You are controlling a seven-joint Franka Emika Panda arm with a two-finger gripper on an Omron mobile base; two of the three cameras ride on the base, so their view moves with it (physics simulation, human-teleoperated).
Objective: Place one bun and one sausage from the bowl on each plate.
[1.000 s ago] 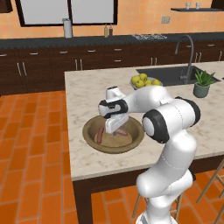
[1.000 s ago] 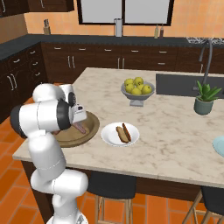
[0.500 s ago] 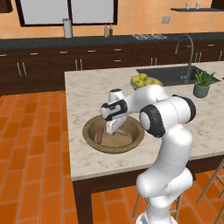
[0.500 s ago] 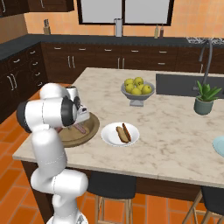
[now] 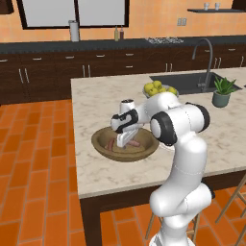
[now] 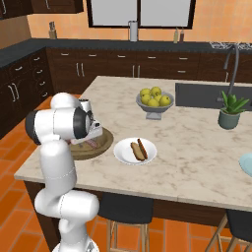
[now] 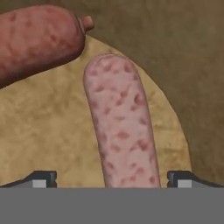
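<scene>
One plate is part served: the white plate (image 6: 135,150) on the counter (image 6: 197,142) carries an open bun with no sausage on it. The pale blue plate (image 6: 247,164) peeks in at the 3 o'clock edge of the right base view, and the part that shows looks bare — so, as a judgement, the job is not yet done, and both sausages from the bowl (image 5: 125,144) are left to move.

The wooden bowl sits near the counter's front edge, just beside the white plate at its 9 o'clock in the right base view. In the left base view a reddish sausage lies in the bowl's left part, on its floor.

The pincer (image 7: 111,178) hangs low inside the bowl, pointing down, its jaws spread wide and holding nothing. In the hand view the two tips stand at the bottom, at 7 and 5 o'clock, and the pale pink sausage (image 7: 120,127) runs up from between them towards 12 o'clock, lying on the tan round floor of the bowl. The sausage sits between the tips with open space on both sides. A darker red sausage (image 7: 37,39) lies at 11 o'clock, clear of the jaws.

The step in hand looks like a grasp on the pale sausage.
</scene>
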